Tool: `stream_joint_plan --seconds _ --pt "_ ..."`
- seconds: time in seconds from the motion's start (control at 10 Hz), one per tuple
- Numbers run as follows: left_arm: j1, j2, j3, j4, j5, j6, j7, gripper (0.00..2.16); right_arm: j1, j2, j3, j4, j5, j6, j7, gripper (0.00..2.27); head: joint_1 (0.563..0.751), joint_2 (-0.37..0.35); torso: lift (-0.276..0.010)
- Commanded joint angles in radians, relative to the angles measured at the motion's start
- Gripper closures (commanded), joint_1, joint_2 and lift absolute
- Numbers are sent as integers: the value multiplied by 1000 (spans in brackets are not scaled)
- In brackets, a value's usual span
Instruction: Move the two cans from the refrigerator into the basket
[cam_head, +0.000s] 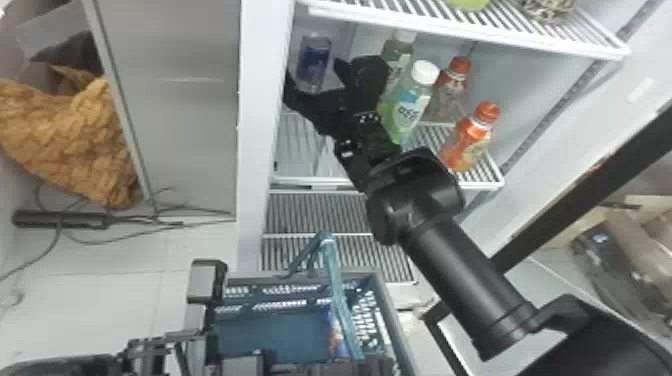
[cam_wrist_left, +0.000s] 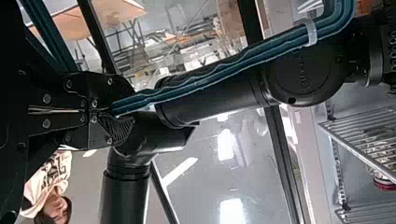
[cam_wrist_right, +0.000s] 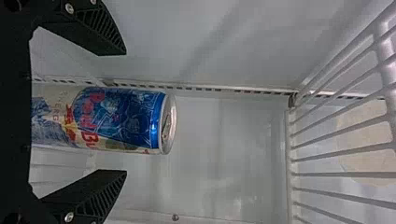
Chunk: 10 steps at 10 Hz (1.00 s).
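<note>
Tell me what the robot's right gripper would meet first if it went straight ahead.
Most likely the blue and silver metal drink can: the right gripper, fingers open, has it lined up with the gap between them, though how far in it already sits is unclear.

fridge (cam_head: 264, 110) bright w/ soft shadow — glare prob. lamps (cam_wrist_left: 232, 212)

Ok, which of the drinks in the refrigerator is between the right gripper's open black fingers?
The blue-and-silver metal can, with a gap between it and each finger; the white-capped and red- or orange-capped bottles stand to its right.
</note>
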<state>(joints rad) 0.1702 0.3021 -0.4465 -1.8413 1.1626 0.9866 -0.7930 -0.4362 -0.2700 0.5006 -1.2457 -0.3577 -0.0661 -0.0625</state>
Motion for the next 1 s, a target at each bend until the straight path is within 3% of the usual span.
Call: stream_joint_plan --seconds 0.0,0.1,0.2,0.9 --pt "-3 -1 -2 2 0 0 0 1190 -11 0 8 12 -5 7 -3 358 695 -267 -276" --pt "-3 -1 -2 2 0 0 0 1190 -15 0 16 12 -9 12 -6 889 695 -266 -276" --pt "-3 -1 -2 4 0 0 0 1190 -18 -2 22 12 -17 12 -8 1056 695 -266 -276" --pt "6 -1 8 4 0 0 0 1190 26 -18 4 -83 -21 14 12 1056 695 -249 -276"
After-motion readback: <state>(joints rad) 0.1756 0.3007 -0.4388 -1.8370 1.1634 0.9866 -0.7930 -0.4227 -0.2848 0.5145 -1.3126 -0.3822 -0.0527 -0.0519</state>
